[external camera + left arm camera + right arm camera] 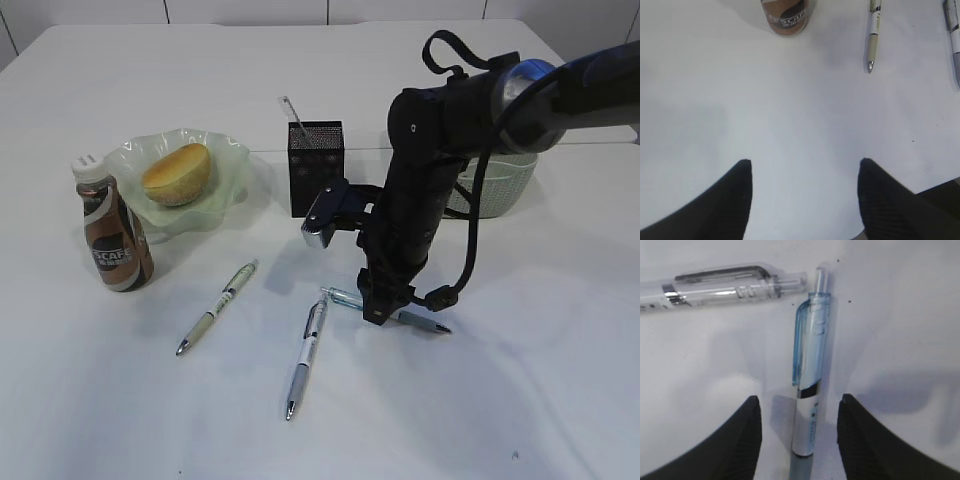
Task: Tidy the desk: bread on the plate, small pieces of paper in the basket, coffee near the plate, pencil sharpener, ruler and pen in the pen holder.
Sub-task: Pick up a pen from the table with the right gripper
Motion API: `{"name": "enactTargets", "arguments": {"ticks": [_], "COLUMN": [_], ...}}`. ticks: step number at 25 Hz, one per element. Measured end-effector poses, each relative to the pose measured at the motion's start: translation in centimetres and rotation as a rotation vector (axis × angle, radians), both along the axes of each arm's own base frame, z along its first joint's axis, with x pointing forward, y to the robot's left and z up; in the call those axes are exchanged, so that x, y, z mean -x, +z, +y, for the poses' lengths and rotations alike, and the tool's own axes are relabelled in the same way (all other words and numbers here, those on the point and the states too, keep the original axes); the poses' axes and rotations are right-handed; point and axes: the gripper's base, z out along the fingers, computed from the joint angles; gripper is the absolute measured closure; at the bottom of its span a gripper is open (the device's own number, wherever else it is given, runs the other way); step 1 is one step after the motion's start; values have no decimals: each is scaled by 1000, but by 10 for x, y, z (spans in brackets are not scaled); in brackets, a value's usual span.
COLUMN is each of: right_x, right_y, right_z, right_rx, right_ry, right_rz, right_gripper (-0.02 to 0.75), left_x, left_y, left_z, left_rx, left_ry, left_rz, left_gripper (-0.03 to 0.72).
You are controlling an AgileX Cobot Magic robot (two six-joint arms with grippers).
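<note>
the pen step is in hand. the right gripper (797,432) is down on the counter (520,400) in front of the pen holder (315,165), its jaws spread and straddling the blue-clipped pen (810,385), not yet clenched on it. next call: close squarely on the barrel, lift, carry it to the holder. the left gripper (805,200) hangs released, empty, near the coffee (786,15).

The tabletop (560,400) looks matt white and smooth. The pen (810,360) at the right wrist view's centre has a glossy translucent blue plastic clip. The plate (228,160) is shiny ruffled glass; the pen holder (315,165) is black mesh.
</note>
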Motion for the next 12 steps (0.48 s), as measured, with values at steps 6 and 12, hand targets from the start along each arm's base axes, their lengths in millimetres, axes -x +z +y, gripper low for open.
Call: {"name": "enactTargets", "arguments": {"ticks": [6, 12], "right_x": [0, 0], "right_y": [0, 0], "right_z": [0, 0], "right_rx": [1, 1], "right_ry": [7, 8], "right_rz": [-1, -1], "right_gripper": [342, 342], "left_x": [0, 0], "left_y": [0, 0], "left_z": [0, 0], "left_rx": [0, 0], "left_ry": [0, 0], "left_rz": [0, 0], "left_gripper": [222, 222]}}
